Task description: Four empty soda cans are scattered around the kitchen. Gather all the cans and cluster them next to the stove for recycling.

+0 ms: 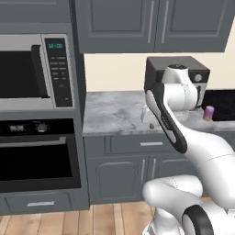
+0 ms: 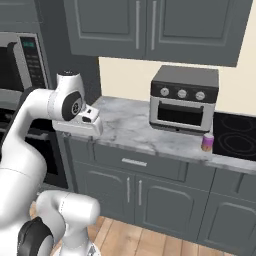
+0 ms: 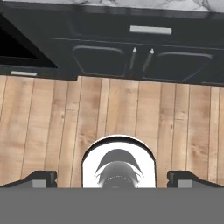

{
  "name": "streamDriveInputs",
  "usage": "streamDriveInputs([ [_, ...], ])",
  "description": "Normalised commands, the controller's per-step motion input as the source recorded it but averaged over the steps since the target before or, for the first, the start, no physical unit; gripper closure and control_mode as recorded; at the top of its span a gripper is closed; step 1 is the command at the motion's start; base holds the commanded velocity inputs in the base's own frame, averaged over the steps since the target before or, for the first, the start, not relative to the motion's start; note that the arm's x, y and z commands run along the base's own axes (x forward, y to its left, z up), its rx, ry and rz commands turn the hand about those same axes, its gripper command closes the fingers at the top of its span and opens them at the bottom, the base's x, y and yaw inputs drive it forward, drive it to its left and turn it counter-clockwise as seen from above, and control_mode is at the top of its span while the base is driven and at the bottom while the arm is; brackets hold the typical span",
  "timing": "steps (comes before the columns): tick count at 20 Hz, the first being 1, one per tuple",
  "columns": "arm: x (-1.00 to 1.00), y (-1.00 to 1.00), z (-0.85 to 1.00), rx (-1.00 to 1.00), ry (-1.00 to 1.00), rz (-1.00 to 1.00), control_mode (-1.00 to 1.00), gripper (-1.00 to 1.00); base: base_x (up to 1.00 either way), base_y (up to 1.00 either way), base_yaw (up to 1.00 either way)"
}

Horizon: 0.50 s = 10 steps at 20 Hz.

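Nearest the lens in the hand view, the tool (image 3: 112,177) points down at the wooden floor (image 3: 52,113), its two dark fingertips (image 3: 41,177) standing far apart at the lower left and lower right of the frame with nothing between them: it is released and carries no can. Beyond the floor, along the top of that frame, run the dark cabinet doors (image 3: 98,61) and a drawer handle (image 3: 151,29).

In the right base view the arm's wrist sits at the left of the frame, above the near edge of the marble counter (image 2: 130,127). Farther right on that counter stands a grey toaster oven (image 2: 184,100), and just in front of its right corner, toward the counter's front edge, stands the purplish-pink soda can (image 2: 207,142), upright. It is just beside the black stove (image 2: 235,137) at the right edge of the frame. The left base view shows the same can (image 1: 209,113) at middle right, with the wall oven (image 1: 36,151) and microwave (image 1: 32,71) filling the left side.

An empty can should be very light, thin-walled and smooth, so it would likely dent under a hard squeeze and tip if nudged. The sensible hold is across the middle of the cylinder, fingers on opposite sides, closing gently. This can already looks placed by the stove.
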Motion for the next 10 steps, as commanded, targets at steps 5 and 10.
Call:
streamDriveInputs([
  [5,0.0,0.0,0.0,0.0,0.0,0.0,1.0,-1.0,-0.53,0.0,-0.03],
  [10,0.0,0.0,0.0,0.0,0.0,0.0,1.0,-1.0,-0.21,-0.19,-0.26],
])
